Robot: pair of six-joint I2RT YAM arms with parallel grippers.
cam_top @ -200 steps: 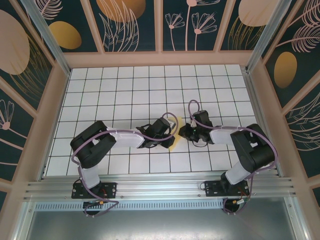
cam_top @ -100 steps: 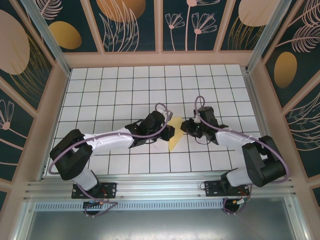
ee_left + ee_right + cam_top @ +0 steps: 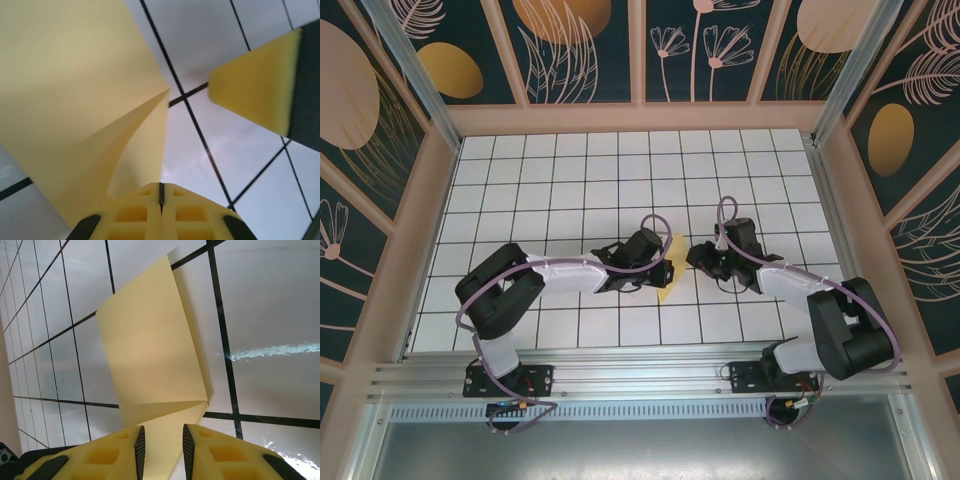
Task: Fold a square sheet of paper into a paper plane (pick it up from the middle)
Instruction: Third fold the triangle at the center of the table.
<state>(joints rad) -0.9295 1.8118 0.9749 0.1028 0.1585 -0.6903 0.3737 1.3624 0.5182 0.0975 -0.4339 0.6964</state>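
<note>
Folded paper (image 3: 75,100) was pinched in the shut left claw (image 3: 160,192), right claw (image 3: 161,432) stood narrowly parted near its corner, gridded surface (image 3: 270,315) beneath.

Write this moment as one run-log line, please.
left end effector: shut on paper edge | right end effector: part open, clear of paper | paper: creased, partly raised off grid table

Matt yellow paper sheet (image 3: 150,350), glossy tiled table (image 3: 270,300)
</note>
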